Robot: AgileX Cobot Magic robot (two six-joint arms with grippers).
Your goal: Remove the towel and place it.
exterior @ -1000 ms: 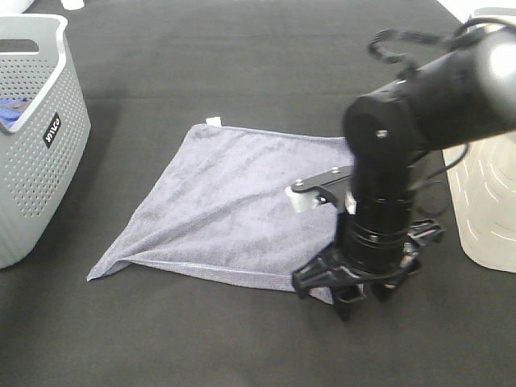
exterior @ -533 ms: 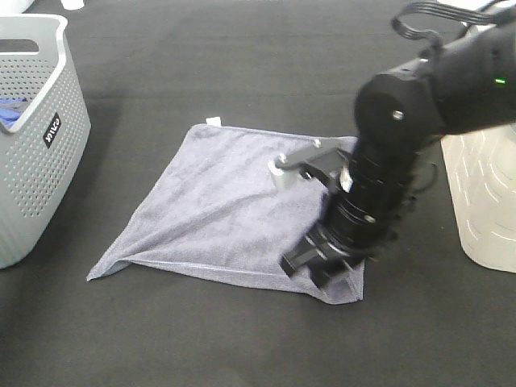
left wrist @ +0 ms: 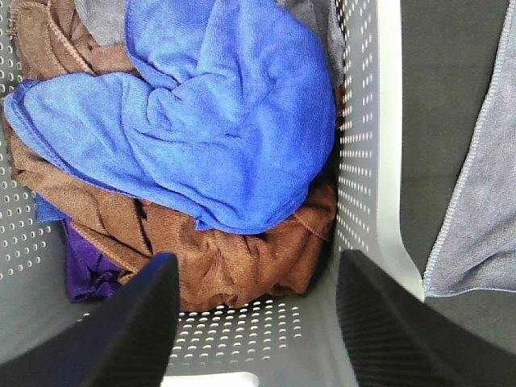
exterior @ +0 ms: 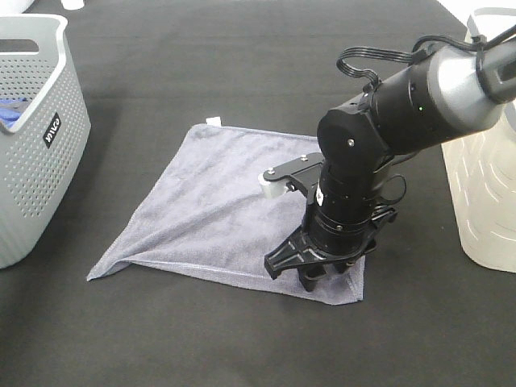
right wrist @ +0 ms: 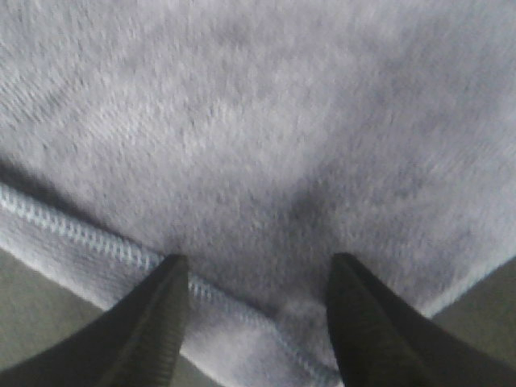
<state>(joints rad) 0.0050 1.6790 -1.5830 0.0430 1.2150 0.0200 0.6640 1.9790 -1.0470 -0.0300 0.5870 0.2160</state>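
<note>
Now the towel [exterior: 234, 210] lies flat on the table [exterior: 242, 64], w/ the right gripper [exterior: 310, 274] spread wide over its near corner; hem & cloth should be pinched together before lifting.

A roughly square grey-lavender terry towel [exterior: 218, 210] lies spread flat on the black surface [exterior: 242, 64], one corner slightly bunched, a stitched hem along its edges, a small white tag [exterior: 213, 122] at one corner.

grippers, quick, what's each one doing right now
Left gripper: open, holding nothing, hanging over the basket of cloths.
Right gripper: open, jaws spread over the towel near its hemmed corner, nothing gripped yet.
</note>
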